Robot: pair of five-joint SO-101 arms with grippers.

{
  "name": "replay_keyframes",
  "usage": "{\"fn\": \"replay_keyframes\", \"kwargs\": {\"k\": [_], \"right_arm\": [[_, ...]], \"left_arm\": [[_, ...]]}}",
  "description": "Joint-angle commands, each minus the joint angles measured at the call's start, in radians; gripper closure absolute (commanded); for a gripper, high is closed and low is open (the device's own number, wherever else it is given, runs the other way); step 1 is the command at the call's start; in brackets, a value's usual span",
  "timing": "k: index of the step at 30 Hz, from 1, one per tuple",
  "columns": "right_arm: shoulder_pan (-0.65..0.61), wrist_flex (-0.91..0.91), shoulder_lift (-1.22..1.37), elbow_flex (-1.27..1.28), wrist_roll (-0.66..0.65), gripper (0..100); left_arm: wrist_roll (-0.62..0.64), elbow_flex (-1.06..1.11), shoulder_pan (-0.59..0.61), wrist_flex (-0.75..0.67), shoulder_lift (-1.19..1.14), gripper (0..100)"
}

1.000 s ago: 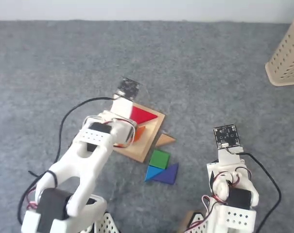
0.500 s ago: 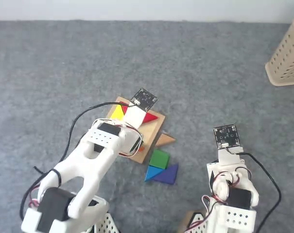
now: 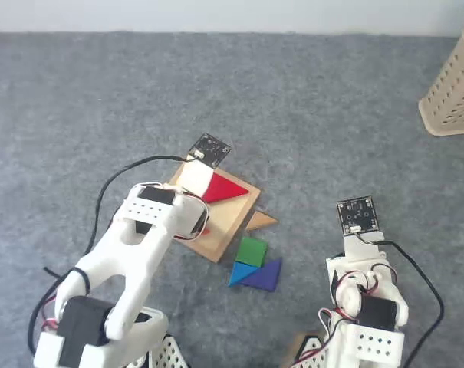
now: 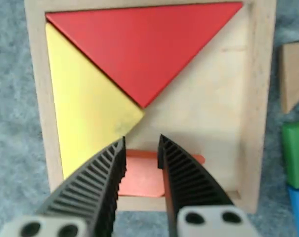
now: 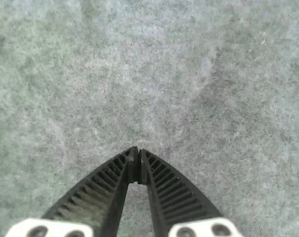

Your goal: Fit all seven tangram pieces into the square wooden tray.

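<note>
On grey carpet [image 3: 101,92], the left gripper [image 4: 141,139] was held slightly parted, empty, over the centre-frame tray [image 4: 260,98]; the right gripper [image 5: 138,150] was closed, empty.

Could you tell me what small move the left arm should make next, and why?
Probably lift the left gripper clear of the tray: its jaws stand open above the orange piece lying inside, while the tan triangle waits just outside.

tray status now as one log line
tray: red triangle, yellow triangle, orange piece inside | outside: tan triangle, green square, blue triangle, purple piece | left gripper: open above orange piece | right gripper: shut
</note>
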State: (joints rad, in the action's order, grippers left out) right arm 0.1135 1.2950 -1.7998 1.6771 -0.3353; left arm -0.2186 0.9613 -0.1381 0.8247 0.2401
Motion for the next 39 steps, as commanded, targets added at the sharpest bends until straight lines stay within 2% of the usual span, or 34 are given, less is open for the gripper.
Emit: {"fn": "replay_keyframes", "kwargs": {"k": [1,8,16,21,28,31,34,39], "right_arm": [[0.012,-0.013,-0.015,0.006,-0.011,99.2],[0.012,-0.013,-0.015,0.006,-0.011,99.2],[0.012,-0.013,-0.015,0.006,-0.011,99.2],[0.012,-0.013,-0.015,0.006,-0.011,99.2],[0.012,-0.013,-0.015,0.006,-0.011,99.2],[0.012,-0.013,-0.015,0.006,-0.011,99.2],[0.012,-0.013,-0.015,0.006,-0.011,99.2],[0.012,-0.013,-0.015,0.006,-0.011,99.2]], "left_arm": [[-0.011,-0.039,0.014,0.012,0.015,90],[-0.005,-0.038,0.005,0.011,0.038,90],[-0.002,0.073,-0.009,0.048,0.353,90],[-0.008,0.087,-0.106,0.123,0.448,89],[0.015,0.031,-0.259,0.12,0.313,89],[0.107,-0.007,-0.342,0.08,0.212,89],[0.166,-0.05,-0.399,0.077,0.114,83],[0.287,-0.119,-0.428,0.097,-0.015,79]]}}
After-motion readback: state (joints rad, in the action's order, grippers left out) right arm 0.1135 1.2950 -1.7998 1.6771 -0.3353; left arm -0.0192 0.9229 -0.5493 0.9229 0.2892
